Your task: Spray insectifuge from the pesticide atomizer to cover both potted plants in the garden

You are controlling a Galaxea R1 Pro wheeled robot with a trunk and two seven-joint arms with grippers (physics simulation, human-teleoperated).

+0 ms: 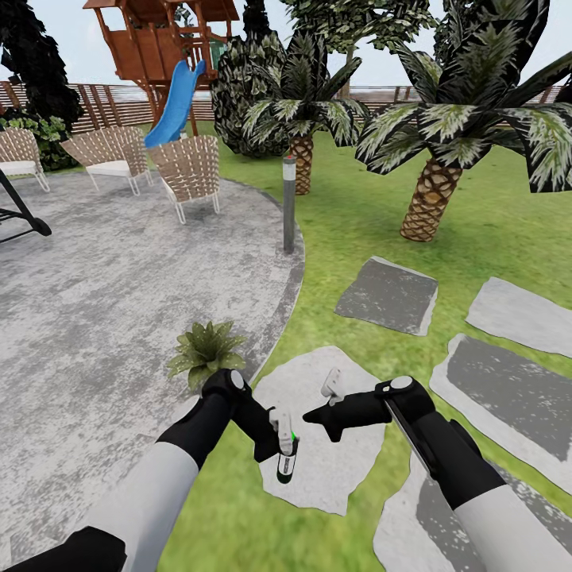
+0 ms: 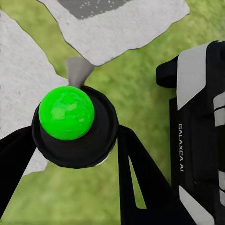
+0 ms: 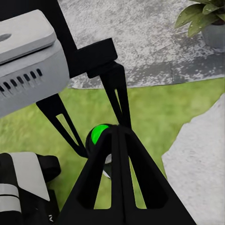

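Head camera looks forward and down over patio (image 1: 119,318) and lawn (image 1: 349,222); both wrist cameras sit close above the pesticide atomizer (image 2: 70,123), sharing it.

**Surfaces and finishes**

Patio (image 1: 119,318): mottled grey, rough stone look. Slabs (image 1: 389,294): matt grey stone. Chairs (image 1: 189,168): woven tan wicker. Playhouse (image 1: 159,40): reddish wood. Slide (image 1: 175,103): smooth blue plastic. Spray bottle (image 1: 287,454): glossy dark body, bright green cap (image 2: 66,112).
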